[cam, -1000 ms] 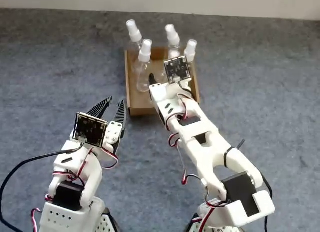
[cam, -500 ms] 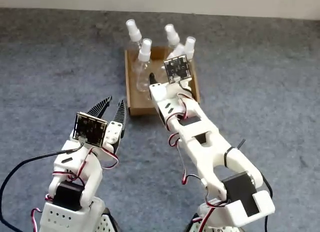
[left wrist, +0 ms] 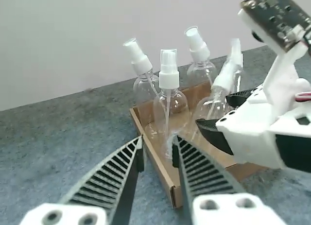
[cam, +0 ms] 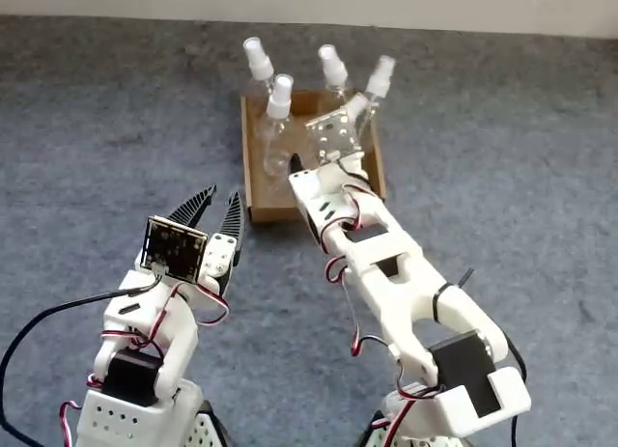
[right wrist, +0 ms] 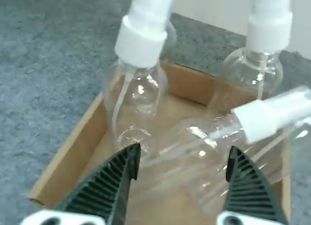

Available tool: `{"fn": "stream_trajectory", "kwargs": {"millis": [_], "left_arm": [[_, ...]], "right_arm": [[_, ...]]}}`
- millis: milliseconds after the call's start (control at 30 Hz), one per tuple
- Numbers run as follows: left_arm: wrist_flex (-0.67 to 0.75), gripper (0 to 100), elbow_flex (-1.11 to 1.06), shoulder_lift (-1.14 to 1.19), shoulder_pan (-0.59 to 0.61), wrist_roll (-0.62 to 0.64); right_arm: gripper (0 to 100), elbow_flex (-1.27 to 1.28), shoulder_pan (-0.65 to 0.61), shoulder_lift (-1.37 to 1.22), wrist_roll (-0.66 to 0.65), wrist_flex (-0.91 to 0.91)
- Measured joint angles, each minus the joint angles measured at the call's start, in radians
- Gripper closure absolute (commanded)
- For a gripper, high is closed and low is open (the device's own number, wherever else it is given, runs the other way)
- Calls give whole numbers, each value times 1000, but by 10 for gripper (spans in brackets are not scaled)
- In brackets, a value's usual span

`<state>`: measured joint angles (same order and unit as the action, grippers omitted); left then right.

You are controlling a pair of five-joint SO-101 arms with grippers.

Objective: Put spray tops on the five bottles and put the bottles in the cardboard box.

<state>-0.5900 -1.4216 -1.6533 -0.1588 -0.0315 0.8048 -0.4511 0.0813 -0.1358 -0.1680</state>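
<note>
The box (cam: 247, 167) sits on the grey worktop (cam: 116, 128), out beyond both arms. The bottles stand inside it, each with a white spray top on.

In the high view, two bottles stand along the left side of the box, the front bottle (cam: 279, 104) nearer the arms and the rear bottle (cam: 257, 59) behind it. A third bottle (cam: 332, 69) stands upright at the back towards the right.

The tilted bottle (cam: 375, 83) leans over the right side of the box, its top pointing up and away from the arms. In the left wrist view a fifth top (left wrist: 236, 49) stands just beside and behind it.

The right arm (cam: 386, 273) stretches over the near right part of the box. Its jaws are spread wide and hang low inside the box. In the right wrist view the clear body of the tilted bottle (right wrist: 209, 157) lies between the two ribbed black fingers (right wrist: 119, 174). Whether either finger touches it cannot be told.

The left arm (cam: 164, 302) is on the near left. Its jaws are parted, with nothing between them, and point at the near left corner of the box, just short of it. In the left wrist view the front bottle (left wrist: 168, 101) lines up with the gap between them.
</note>
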Motion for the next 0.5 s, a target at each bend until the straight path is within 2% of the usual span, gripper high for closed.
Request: {"fn": "stream_trajectory", "kwargs": {"millis": [500], "left_arm": [[0,933,0,0,0,-2]], "right_arm": [[767,0,-18,9,-20,2]]}}
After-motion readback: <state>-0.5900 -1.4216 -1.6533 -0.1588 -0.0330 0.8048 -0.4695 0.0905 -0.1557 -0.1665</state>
